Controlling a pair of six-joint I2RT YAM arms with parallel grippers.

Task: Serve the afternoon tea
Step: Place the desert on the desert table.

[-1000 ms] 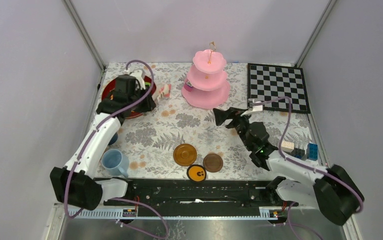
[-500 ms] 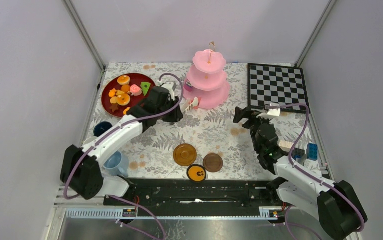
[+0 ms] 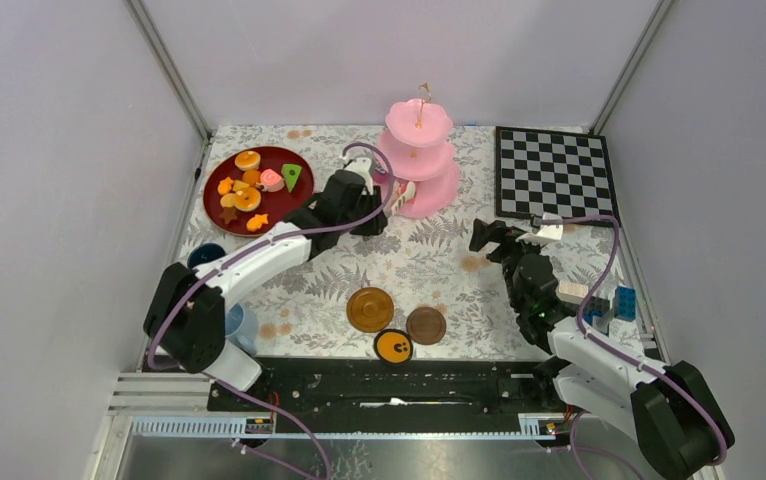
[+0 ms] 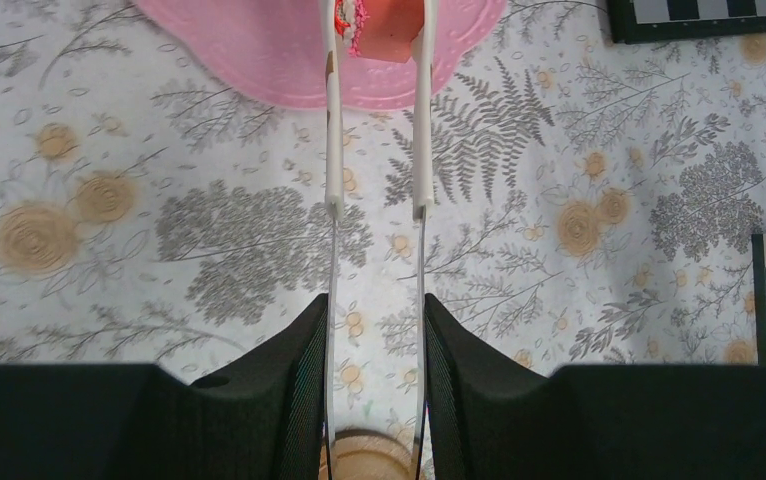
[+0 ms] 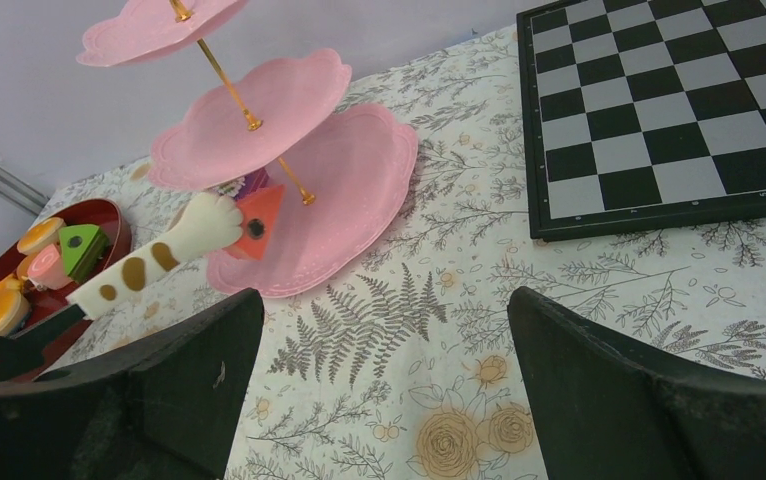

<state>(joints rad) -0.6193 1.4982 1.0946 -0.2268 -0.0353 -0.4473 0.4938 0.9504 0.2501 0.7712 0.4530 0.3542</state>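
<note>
The pink three-tier cake stand (image 3: 419, 160) rises at the back centre. My left gripper (image 3: 359, 205) is shut on white cat-paw tongs (image 4: 333, 150), and the tongs pinch an orange-red pastry (image 4: 389, 20) over the near-left edge of the stand's lowest tier (image 4: 259, 50). In the right wrist view the tongs (image 5: 159, 255) and the pastry (image 5: 257, 222) hover just above that tier (image 5: 339, 170). My right gripper (image 3: 484, 235) hangs open and empty over the cloth, to the right of the stand. Its jaws (image 5: 384, 340) stand wide apart.
A dark red plate (image 3: 289, 205) at the back left holds several pastries. Two brown saucers (image 3: 370, 309) (image 3: 425, 325) and an orange disc (image 3: 394, 346) lie near the front. The dark-blue cup (image 3: 202, 257) and light-blue cup (image 3: 234, 322) stand left, the chessboard (image 3: 554, 173) and blocks (image 3: 599, 300) right.
My left arm has swung right from the red plate to the cake stand, carrying the pastry in the tongs. My right arm has drawn back to the right.
</note>
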